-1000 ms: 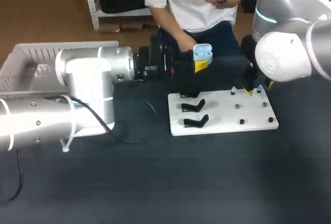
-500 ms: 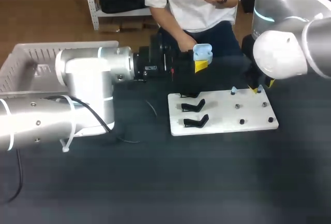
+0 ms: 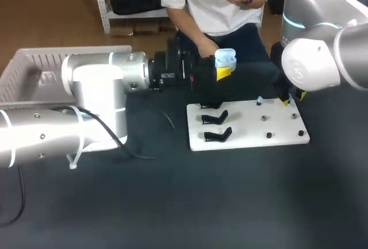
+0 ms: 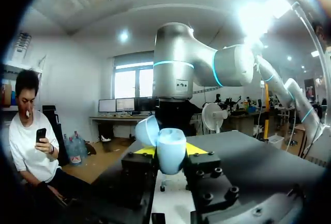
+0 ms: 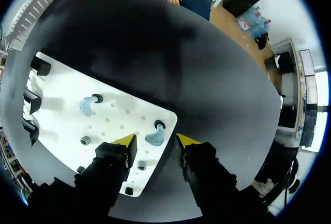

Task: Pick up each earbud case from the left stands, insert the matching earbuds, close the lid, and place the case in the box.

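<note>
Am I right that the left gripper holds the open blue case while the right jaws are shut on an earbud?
Not quite: the right wrist view shows the right gripper with jaws open, astride the earbud, not touching it. The left gripper does hold the open case.

Head view: right arm (image 3: 310, 59) covers most of the right claw (image 3: 291, 97); only bits of yellow tip show. Earbuds (image 3: 260, 100) on the white board (image 3: 247, 121) are too small to make out, just pale-blue specks. Left arm (image 3: 98, 88) hides pt of the white basket (image 3: 34, 59), whose left end is cut off by the edge.

Left wrist view: earbud case (image 4: 168, 149) blocks part of the left claw (image 4: 170, 151) tips & claw bodies hide most of the board.

Right wrist view: claw bodies cover the board's near corner; black stands (image 5: 32, 100) are in full view near the rim.
</note>
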Robot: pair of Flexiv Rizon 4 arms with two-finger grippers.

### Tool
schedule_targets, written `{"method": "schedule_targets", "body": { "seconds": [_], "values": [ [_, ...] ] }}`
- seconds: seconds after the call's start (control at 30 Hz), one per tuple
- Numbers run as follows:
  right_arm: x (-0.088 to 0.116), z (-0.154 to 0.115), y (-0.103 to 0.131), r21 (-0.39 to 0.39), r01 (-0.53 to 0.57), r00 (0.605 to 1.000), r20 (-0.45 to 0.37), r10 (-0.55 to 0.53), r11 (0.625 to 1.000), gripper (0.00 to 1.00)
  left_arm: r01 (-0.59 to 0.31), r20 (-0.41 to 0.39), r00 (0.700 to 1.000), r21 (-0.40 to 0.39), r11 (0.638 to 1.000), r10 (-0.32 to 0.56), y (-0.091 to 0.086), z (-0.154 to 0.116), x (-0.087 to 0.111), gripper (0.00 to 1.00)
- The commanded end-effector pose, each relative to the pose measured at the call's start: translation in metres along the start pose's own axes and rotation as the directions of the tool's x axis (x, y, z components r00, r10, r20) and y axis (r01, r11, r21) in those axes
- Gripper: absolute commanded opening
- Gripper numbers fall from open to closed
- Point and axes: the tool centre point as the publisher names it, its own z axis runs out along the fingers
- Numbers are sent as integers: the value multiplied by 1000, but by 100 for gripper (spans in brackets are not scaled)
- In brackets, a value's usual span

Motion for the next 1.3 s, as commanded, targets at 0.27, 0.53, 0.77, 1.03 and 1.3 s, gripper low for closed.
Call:
{"method": "schedule_targets", "body": {
  "seconds": [0.27,0.53,0.77,1.03,1.3],
  "values": [
    [-3,2,-1,-1,-22,1000,5,22,1000,46,-6,7,1000,-7,1000,6,-2,0,1,0],
    [-5,4,-1,-4,-30,1000,9,30,1000,40,-6,7,1000,-7,1000,6,-2,0,1,0],
    [-6,5,-2,-8,-33,999,6,33,999,32,-6,7,1000,-7,1000,6,-2,0,1,0],
    [-7,7,-1,-8,-31,1000,4,31,999,0,-6,7,1000,-7,1000,6,-2,0,1,0],
    [-5,0,1,0,-45,999,5,45,999,0,-6,7,1000,-7,1000,6,-2,0,1,0]
  ]
}}
